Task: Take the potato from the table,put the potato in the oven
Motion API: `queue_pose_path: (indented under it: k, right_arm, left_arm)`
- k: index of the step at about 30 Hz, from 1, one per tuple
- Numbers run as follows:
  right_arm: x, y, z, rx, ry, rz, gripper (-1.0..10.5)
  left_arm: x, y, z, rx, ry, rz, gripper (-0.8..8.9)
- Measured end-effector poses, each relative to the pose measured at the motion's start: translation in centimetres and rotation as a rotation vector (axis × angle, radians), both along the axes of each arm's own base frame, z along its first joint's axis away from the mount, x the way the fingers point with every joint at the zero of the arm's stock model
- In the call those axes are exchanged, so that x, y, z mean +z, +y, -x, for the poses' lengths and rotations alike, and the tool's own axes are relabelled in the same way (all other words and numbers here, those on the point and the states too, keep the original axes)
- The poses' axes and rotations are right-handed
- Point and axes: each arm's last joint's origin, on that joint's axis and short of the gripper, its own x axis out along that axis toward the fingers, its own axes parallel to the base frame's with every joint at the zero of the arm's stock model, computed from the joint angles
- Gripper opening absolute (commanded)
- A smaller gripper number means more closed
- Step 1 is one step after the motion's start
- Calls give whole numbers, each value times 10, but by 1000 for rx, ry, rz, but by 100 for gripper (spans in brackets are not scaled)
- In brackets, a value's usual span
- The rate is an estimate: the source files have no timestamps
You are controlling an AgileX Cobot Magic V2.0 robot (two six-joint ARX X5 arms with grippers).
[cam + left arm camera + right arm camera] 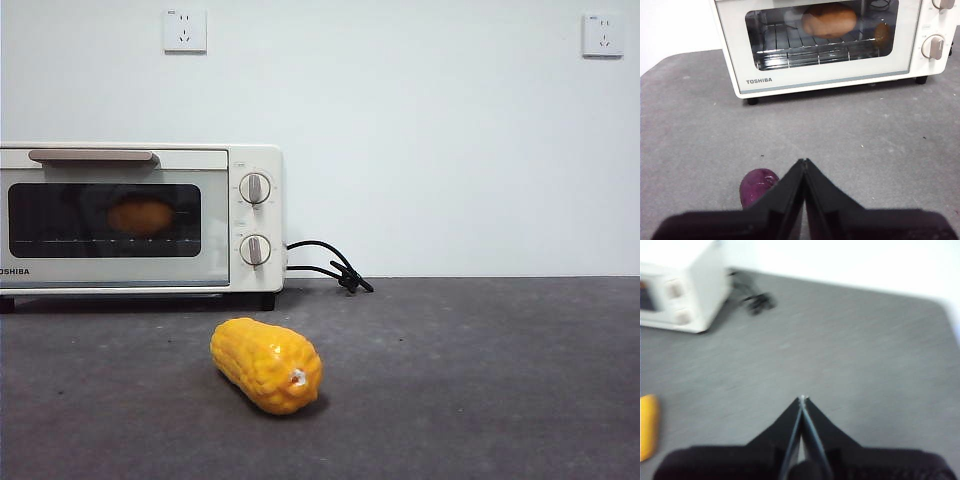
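The orange-brown potato [141,215] lies on the wire rack inside the cream-white Toshiba oven [140,220], seen through the dark glass of its shut door. In the left wrist view the potato [829,20] shows behind the glass of the oven [830,75]. My left gripper [804,162] is shut and holds nothing, hovering over the table [865,130] in front of the oven. My right gripper [802,399] is shut and holds nothing, above bare table to the right of the oven [682,295]. Neither gripper appears in the front view.
A bright yellow corn cob [266,364] lies on the table in front of the oven; its end shows as the corn cob [648,432] in the right wrist view. A purple object [757,184] lies beside my left gripper. The oven's black cord [325,265] trails to its right.
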Motion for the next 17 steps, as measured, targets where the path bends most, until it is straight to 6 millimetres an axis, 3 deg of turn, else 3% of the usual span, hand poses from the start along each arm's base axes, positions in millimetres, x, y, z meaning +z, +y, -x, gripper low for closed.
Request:
queue_pose_path:
  k: [5, 8, 11, 17]
  right_arm:
    - [-10, -14, -1, -160, -14, 24, 6]
    - [-32, -16, -5, -286, -15, 46, 6]
    - [-58, -12, -15, -379, -86, -42, 6]
    - [-112, -3, -38, -228, -278, -309, 6]
  left_arm:
    - [-1, 0, -1, 0, 11, 0, -4]
    - [-1, 0, -1, 0, 14, 0, -3]
    - [-1, 0, -1, 0, 17, 0, -3]
    - [-1, 0, -1, 0, 17, 0, -3]
